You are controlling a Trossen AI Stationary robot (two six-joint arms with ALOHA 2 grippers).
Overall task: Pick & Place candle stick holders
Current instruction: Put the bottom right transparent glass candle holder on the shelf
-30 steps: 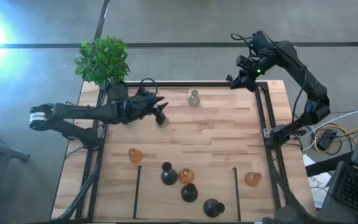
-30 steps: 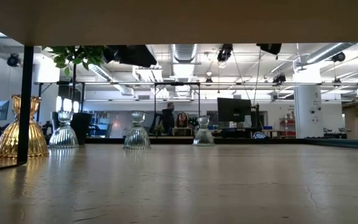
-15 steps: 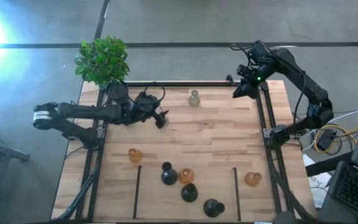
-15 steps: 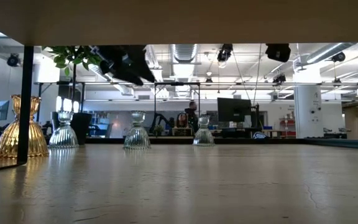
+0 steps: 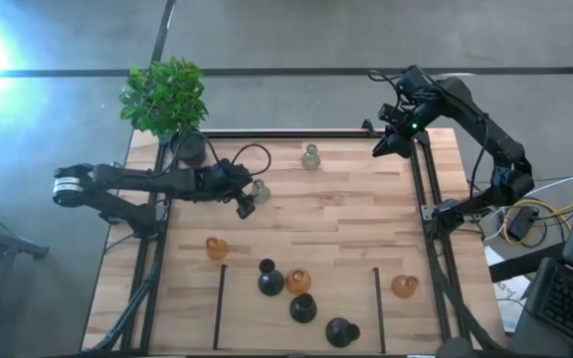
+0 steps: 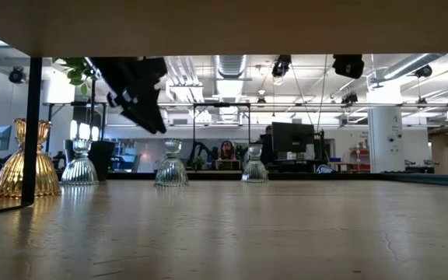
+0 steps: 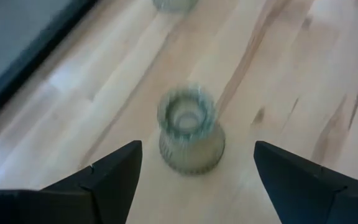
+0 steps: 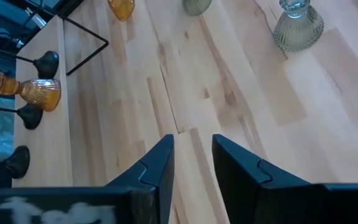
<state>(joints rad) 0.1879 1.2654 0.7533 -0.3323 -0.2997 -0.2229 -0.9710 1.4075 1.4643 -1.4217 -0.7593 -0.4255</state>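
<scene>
A pale green ribbed candle stick holder [image 7: 190, 132] stands upright on its base on the wooden table [image 5: 346, 219], left of centre [image 5: 260, 191]. My left gripper [image 7: 197, 149] hangs open just over it, tipped downward, one finger on each side and neither touching; it also shows in the high view [image 5: 246, 204] and the low view [image 6: 148, 117]. A second pale holder [image 5: 311, 156] stands near the far edge. My right gripper [image 8: 192, 146] hovers over the far right corner [image 5: 386, 141], open by a narrow gap with nothing in it.
Amber holders [image 5: 216, 248] [image 5: 298, 281] [image 5: 404, 286] and black ones [image 5: 271, 280] [image 5: 303, 307] [image 5: 341, 331] stand along the near side between and beside thin black bars [image 5: 220, 293]. A potted green plant [image 5: 164, 94] sits at the far left corner. A black frame [image 5: 421, 189] edges the table.
My left gripper has sunk toward the table and tipped its fingers downward, drawing back a little toward the near left. The pale holder that was under its tips now stands free beside them. My right gripper has shifted slightly over the far right corner, then kept still.
</scene>
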